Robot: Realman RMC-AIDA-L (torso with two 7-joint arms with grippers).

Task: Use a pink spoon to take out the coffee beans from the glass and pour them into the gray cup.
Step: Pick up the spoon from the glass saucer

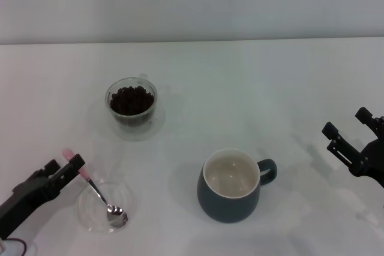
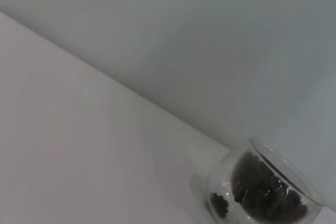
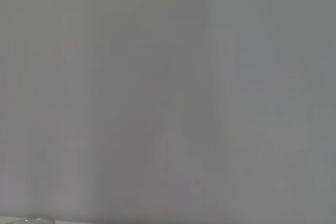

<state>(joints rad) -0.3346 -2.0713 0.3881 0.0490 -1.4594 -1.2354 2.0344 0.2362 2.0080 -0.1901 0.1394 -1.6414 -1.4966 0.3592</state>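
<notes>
The pink spoon (image 1: pixel 97 192) leans with its silver bowl in a shallow clear dish (image 1: pixel 131 199) at the front left. My left gripper (image 1: pixel 67 165) is open at its pink handle, whose tip sticks out above the fingers. The glass (image 1: pixel 131 105) stands farther back and holds a heap of coffee beans (image 1: pixel 131 99). The glass also shows in the left wrist view (image 2: pixel 262 190). The gray cup (image 1: pixel 231 187) stands empty at the front centre, its handle to the right. My right gripper (image 1: pixel 347 122) is open and empty at the right edge.
The white table (image 1: pixel 240 88) runs back to a pale wall. The right wrist view shows only a plain grey surface.
</notes>
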